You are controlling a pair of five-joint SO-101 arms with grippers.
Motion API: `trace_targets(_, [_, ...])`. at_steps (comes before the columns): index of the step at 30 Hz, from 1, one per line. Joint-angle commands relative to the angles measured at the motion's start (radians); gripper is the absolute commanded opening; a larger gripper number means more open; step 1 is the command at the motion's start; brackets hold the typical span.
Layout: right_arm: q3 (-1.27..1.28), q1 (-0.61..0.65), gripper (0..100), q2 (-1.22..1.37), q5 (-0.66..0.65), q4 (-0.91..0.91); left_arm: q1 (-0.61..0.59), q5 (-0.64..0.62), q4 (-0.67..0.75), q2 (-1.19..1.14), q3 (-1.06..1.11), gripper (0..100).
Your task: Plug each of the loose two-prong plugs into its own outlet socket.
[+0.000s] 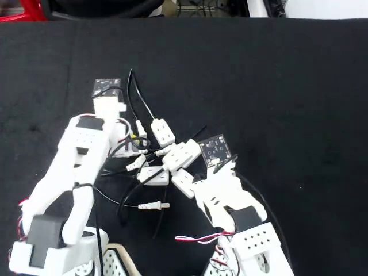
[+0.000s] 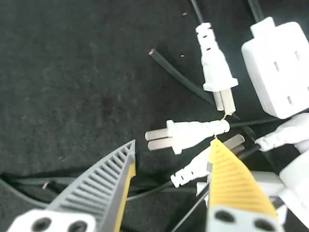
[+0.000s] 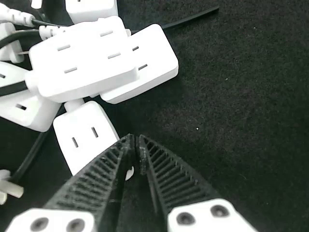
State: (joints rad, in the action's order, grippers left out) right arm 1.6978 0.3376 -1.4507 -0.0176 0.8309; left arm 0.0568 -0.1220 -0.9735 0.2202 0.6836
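Note:
Several white outlet blocks lie bunched together mid-table, among them an upper block [image 1: 163, 131] [image 2: 280, 72], a stacked pair [image 1: 184, 152] [image 3: 87, 67] and a lower block [image 1: 184, 183] [image 3: 87, 135]. My left gripper [image 2: 174, 142] [image 1: 133, 144] hangs open over a white two-prong plug [image 2: 186, 135]. A second plug [image 2: 216, 72] and a third [image 2: 203, 166] lie close by. My right gripper [image 3: 133, 141] [image 1: 197, 183] is shut, its tips at the corner of the lower block. Another loose plug [image 1: 154, 205] lies nearer the front.
Black cords [image 1: 135, 100] loop around the blocks and under the left arm. One cut cord end [image 2: 161, 60] lies on the black cloth [image 1: 287, 115], which stretches bare to the right and back. Red and white wires [image 1: 198, 237] trail by the right arm's base.

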Motion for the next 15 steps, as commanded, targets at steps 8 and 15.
trace_targets(8, [-0.007, 0.017, 2.1, -0.004, -0.008, -0.008, 0.007, 0.262, 0.055, -0.120, -0.073, 24])
trace_targets(15, [-0.007, 0.017, 2.1, -0.004, -0.008, -0.008, 0.007, 0.258, 0.115, -0.126, -0.044, 24])
